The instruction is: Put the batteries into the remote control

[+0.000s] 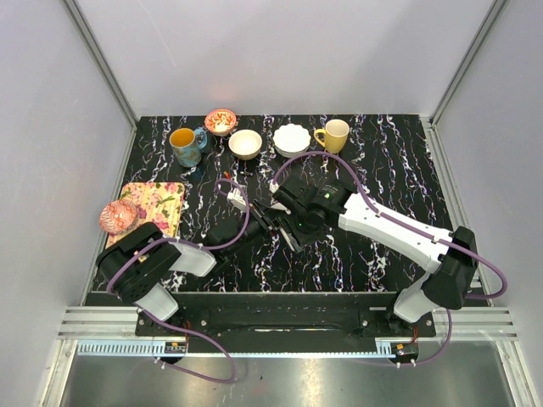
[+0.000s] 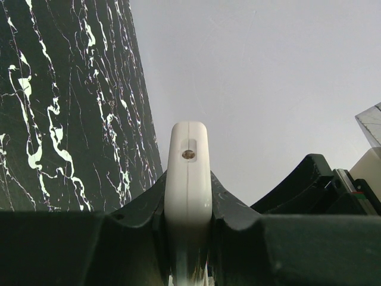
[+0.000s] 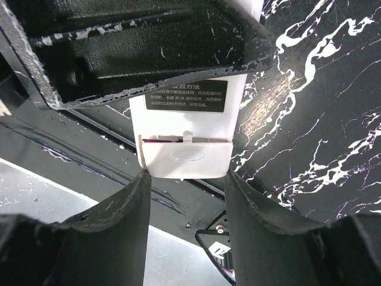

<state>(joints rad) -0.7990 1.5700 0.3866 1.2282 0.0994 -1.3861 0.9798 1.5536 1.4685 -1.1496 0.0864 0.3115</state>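
The remote control [image 3: 187, 113] is held in the air between both grippers, white back with a black label facing the right wrist camera. Its battery cover [image 3: 186, 158] sits slightly ajar, with a thin purple gap at its top edge. My left gripper [image 2: 188, 223] is shut on the remote [image 2: 188, 179], which is seen edge-on there; one of its fingers [image 3: 166, 53] crosses the remote's upper part. My right gripper [image 3: 184, 179] straddles the cover's end, fingertips touching both lower corners. In the top view the remote [image 1: 270, 222] lies between the left gripper [image 1: 261, 225] and the right gripper [image 1: 284, 227]. No loose batteries show.
Along the back stand a blue mug [image 1: 187, 144], a red patterned bowl [image 1: 221, 121], a cream bowl [image 1: 245, 143], a white bowl [image 1: 291, 138] and a yellow mug [image 1: 333, 135]. A floral cloth [image 1: 157, 203] and a pink glass dish [image 1: 118, 217] lie at the left edge.
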